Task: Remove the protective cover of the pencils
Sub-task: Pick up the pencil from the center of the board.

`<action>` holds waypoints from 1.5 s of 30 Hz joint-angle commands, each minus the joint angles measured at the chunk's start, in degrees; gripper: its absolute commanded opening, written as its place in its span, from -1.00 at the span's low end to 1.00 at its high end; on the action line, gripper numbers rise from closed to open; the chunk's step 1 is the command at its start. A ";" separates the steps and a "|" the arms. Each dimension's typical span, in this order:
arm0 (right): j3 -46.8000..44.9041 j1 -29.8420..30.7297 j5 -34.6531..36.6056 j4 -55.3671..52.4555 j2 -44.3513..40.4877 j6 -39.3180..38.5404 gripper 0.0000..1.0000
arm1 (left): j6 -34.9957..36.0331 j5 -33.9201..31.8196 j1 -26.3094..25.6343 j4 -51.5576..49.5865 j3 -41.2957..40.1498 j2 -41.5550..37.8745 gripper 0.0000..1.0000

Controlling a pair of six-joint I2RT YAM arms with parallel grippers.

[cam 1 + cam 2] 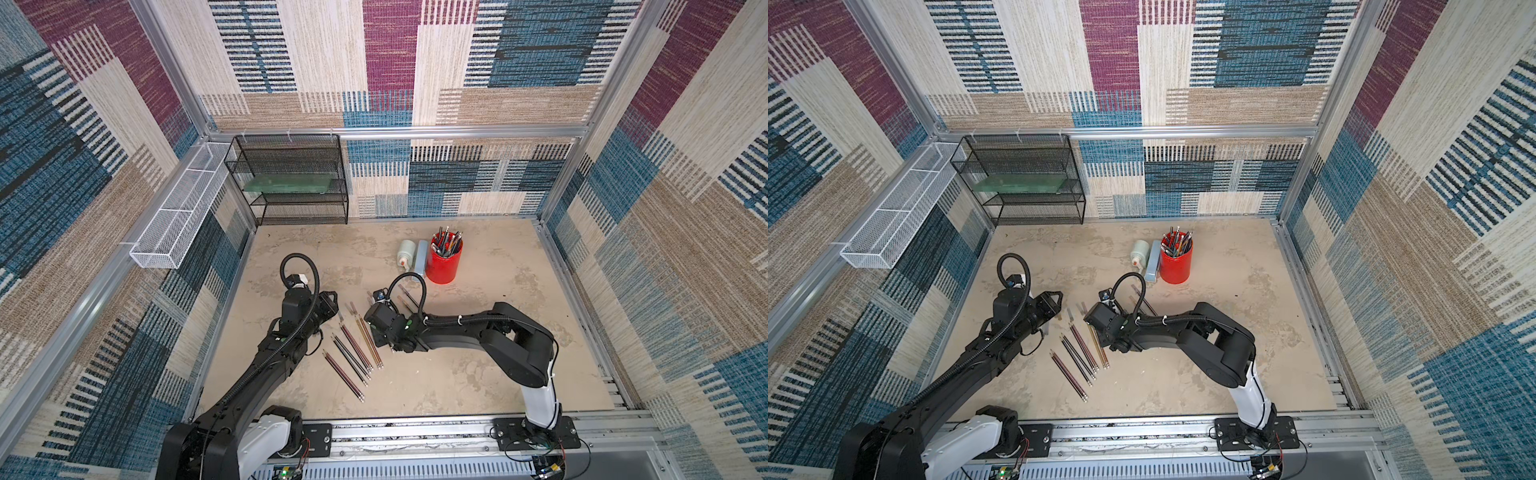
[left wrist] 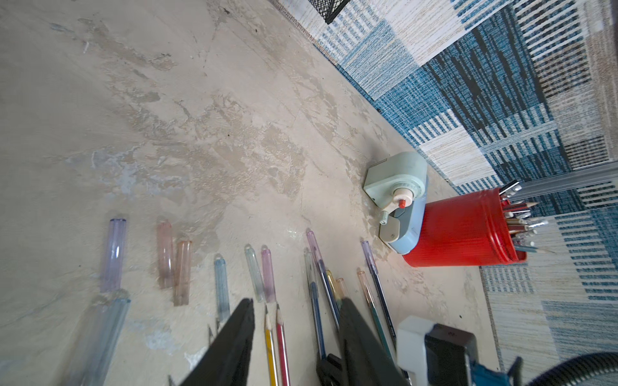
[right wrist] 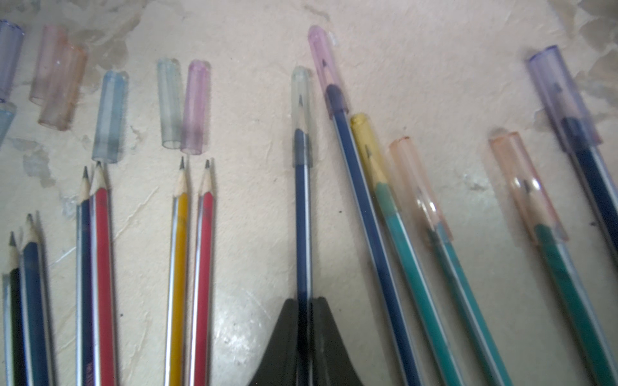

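Right hand (image 3: 306, 300) seemingly clamps the slick navy pencil (image 3: 302, 217) by its shaft; open, empty left hand (image 2: 297, 302) should take the cap (image 3: 302, 100).

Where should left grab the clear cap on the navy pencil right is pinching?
Pinch the clear cap mid-tube across its sides, from above: it lies flat, in line with the navy pencil the right gripper clamps, so it should slide off tipward.
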 commanded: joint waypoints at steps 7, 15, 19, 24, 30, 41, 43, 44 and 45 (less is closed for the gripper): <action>0.23 0.08 -1.85 -2.50 -0.98 -0.09 -0.81 | -2.68 2.59 0.10 1.37 1.32 1.39 -0.04; -0.61 -0.03 -2.44 -0.91 -1.07 0.16 -0.86 | -4.05 3.97 0.32 -0.73 3.14 4.38 -0.32; -0.51 -0.09 -2.73 -0.87 -1.49 -0.13 -0.89 | -4.37 4.90 0.45 0.08 3.26 5.46 -0.32; -1.90 -0.28 -3.13 1.18 -3.00 -0.27 -0.93 | -4.96 7.45 0.63 1.50 3.51 6.94 -0.27; -2.64 -0.26 -4.13 2.30 -5.55 -0.62 -0.96 | -5.30 10.47 0.72 2.98 4.13 9.34 -0.21; -5.54 -0.10 -6.00 6.38 -9.09 -0.36 -1.00 | -6.87 16.98 0.71 6.98 5.61 16.61 -0.20; -6.07 -0.02 -6.51 7.40 -9.41 -0.36 -1.00 | -7.46 18.62 0.71 8.42 5.72 18.08 -0.20; -6.14 -0.01 -6.86 7.81 -9.57 -0.27 -1.00 | -7.65 19.27 0.75 8.94 5.81 18.59 -0.20; -6.14 0.08 -7.26 7.97 -9.66 -0.17 -1.00 | -7.79 19.73 0.71 9.48 5.86 19.16 -0.20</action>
